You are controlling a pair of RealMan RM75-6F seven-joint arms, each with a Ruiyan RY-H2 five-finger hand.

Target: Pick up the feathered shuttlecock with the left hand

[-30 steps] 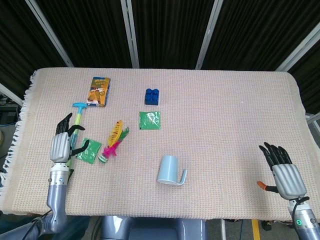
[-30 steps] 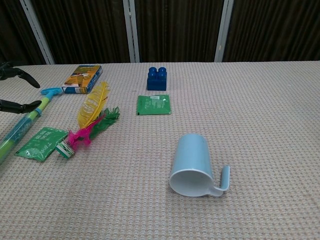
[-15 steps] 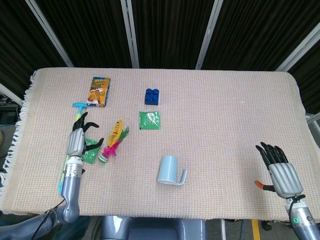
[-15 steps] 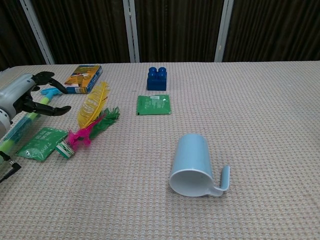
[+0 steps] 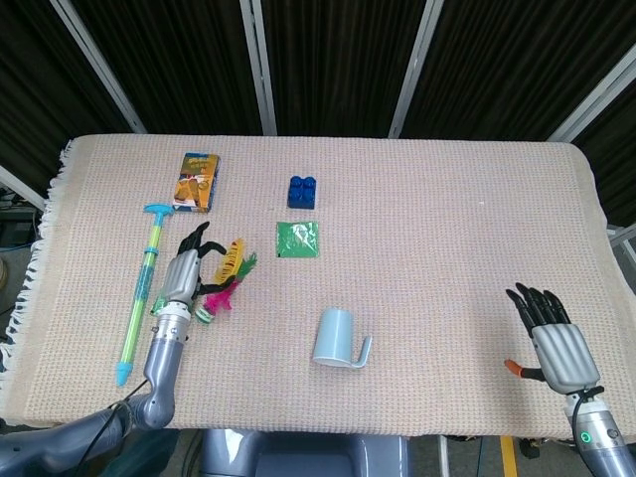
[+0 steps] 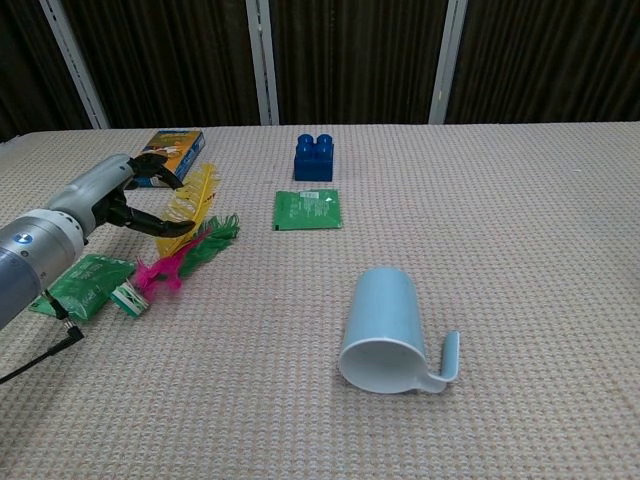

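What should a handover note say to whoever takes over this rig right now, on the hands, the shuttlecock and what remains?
Left hand: open, fingers spread, right beside the feathered shuttlecock; no grip visible.
Right hand: open, holding nothing, at the table's near right edge.
Shuttlecock lies flat on the cloth, between the green packet and the tipped blue cup.
Done: approach only.
Left: close the left hand on the shuttlecock and lift it.

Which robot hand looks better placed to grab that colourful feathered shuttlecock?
The left robot hand: it hovers right beside the feathered shuttlecock, fingers apart. The right robot hand sits open at the table's near right corner, well past the blue cup.
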